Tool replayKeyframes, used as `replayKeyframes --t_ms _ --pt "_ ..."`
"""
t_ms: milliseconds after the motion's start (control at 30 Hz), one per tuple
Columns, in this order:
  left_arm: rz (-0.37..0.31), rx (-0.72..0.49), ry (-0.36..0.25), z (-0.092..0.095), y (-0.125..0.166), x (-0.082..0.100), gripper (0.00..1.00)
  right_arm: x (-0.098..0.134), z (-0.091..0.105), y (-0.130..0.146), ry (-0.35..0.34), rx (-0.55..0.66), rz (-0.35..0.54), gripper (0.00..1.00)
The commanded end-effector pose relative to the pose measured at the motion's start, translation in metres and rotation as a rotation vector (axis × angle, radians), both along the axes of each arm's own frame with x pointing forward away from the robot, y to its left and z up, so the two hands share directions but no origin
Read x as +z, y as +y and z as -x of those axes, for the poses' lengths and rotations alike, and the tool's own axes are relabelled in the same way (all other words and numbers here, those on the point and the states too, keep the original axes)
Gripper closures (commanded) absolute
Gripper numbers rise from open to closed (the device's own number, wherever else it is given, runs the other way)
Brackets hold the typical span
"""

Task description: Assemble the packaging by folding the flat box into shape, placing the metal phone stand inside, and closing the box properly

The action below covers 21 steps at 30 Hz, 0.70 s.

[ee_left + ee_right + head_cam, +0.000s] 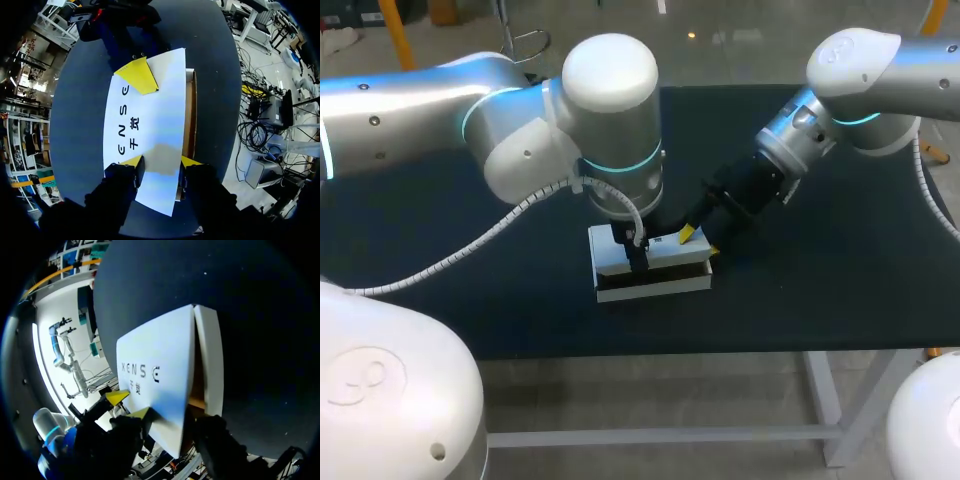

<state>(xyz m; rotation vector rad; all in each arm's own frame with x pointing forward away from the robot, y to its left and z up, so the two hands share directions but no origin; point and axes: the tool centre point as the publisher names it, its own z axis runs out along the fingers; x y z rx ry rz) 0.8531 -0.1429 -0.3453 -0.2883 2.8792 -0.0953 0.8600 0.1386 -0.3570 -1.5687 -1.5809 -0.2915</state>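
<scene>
**Item 1, box** (pixel 655 286). White carton, folded into shape, at the centre of the desk (pixel 840 270). Its long axis runs 9 to 3 o'clock. The lid (pixel 155 120) is ajar: a dark gap opens toward 6 o'clock, and brown inner card shows along one long edge. Phone stand: not seen, and I cannot tell whether it is inside.

**Item 2, my left tool** (pixel 161 162). Narrowly apart, holding nothing. One tip (pixel 132 161) lies on the lid's face, the other at the lid's long edge beside the box wall. It stands over the box, slightly toward its 9 o'clock end. My left arm (pixel 610 110) enters from 9 o'clock with the wrist pointing straight down.

**Item 3, my right tool** (pixel 172 420). Half open, holding nothing. The lid's corner lies between its fingers, with one yellow tip (pixel 142 413) on the lid's face. It sits at the box's 2 o'clock corner. My right arm (pixel 820 110) enters from 2 o'clock and slants down toward 8 o'clock.

**Governing relation.** The two tools sit apart along the lid's long axis. The lid lies directly beneath my left tool, which is nearer its middle.

**Judgement.** The step in hand is closing. The next move calls for even downward pressure along the long axis, so the lid seats squarely on the base.
</scene>
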Motion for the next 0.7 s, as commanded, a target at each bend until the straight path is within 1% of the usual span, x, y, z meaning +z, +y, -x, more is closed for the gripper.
replayKeyframes --t_ms 33,133,233,267,367,433,467,567,700 --pt "-0.018 -0.004 -0.023 0.000 -0.005 -0.003 0.56 0.000 -0.001 0.000 0.005 0.005 -0.003 0.51" --pt "-0.017 -0.011 -0.030 0.000 -0.004 -0.004 0.56 0.000 -0.001 0.000 0.005 0.005 -0.003 0.50" --pt "-0.019 -0.015 -0.038 0.001 -0.004 -0.004 0.57 0.001 0.000 0.000 0.003 0.005 0.000 0.47" --pt "-0.020 -0.016 -0.041 0.001 -0.004 -0.004 0.58 0.001 0.000 0.000 0.001 0.007 0.003 0.44" --pt "-0.023 -0.019 -0.046 0.001 -0.003 -0.004 0.58 0.003 0.002 -0.001 -0.003 0.010 0.012 0.39" --pt "-0.024 -0.022 -0.048 0.002 -0.003 -0.005 0.58 0.004 0.004 -0.001 -0.006 0.013 0.019 0.30" --pt "-0.023 -0.022 -0.048 0.002 -0.003 -0.005 0.58 0.005 0.005 -0.002 -0.008 0.014 0.023 0.29" --pt "-0.023 -0.023 -0.050 0.003 -0.002 -0.005 0.58 0.008 0.007 -0.006 -0.018 0.008 0.030 0.28" --pt "-0.025 -0.027 -0.052 0.004 0.000 -0.006 0.57 0.013 0.010 -0.012 -0.034 -0.007 0.034 0.30"
